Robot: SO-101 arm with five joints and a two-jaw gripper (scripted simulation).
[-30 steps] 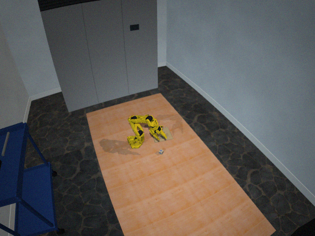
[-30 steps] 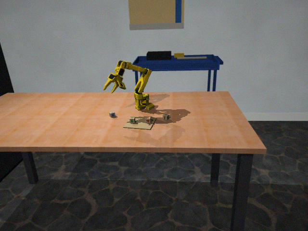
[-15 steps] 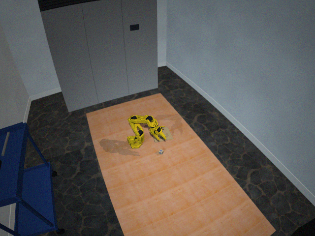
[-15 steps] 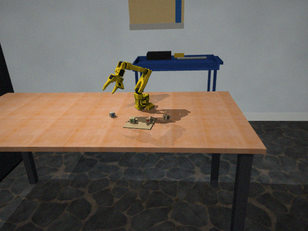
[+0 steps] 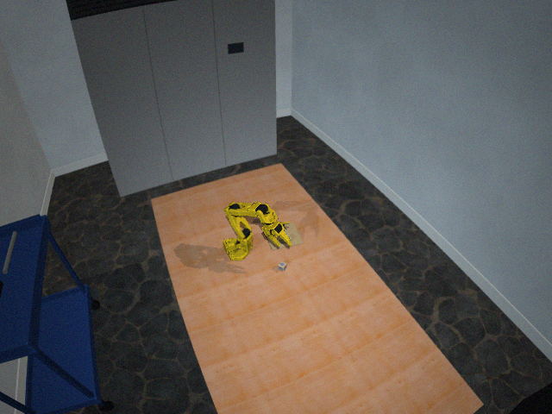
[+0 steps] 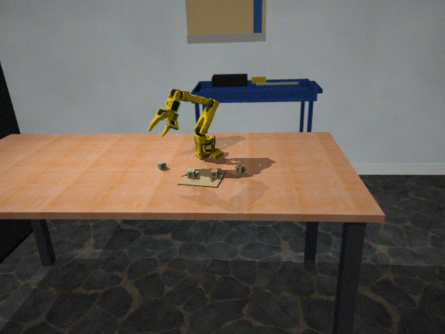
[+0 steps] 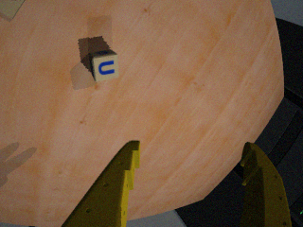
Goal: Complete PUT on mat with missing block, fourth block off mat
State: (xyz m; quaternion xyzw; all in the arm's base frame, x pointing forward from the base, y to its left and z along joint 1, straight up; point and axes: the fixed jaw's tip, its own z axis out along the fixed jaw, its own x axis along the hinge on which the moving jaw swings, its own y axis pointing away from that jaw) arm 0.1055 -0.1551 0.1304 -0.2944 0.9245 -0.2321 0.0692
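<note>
A white block with a blue "U" (image 7: 105,67) (image 6: 162,165) (image 5: 282,266) lies on the table, off the tan mat (image 6: 201,182) (image 5: 296,235). On the mat stand two blocks: one with a green letter (image 6: 193,173) and one with a red letter (image 6: 214,172). I cannot read either letter. A fourth block (image 6: 239,168) lies on the table just off the mat's other side. My gripper (image 7: 192,151) (image 6: 163,126) (image 5: 279,241) is open and empty. It hangs high above the table, near the U block. In the top view the arm hides the blocks on the mat.
The yellow arm's base (image 6: 205,147) stands behind the mat. The table edge shows close under the fingers in the wrist view. A blue side table (image 6: 256,90) stands behind the table, and grey cabinets (image 5: 178,89) stand by the wall.
</note>
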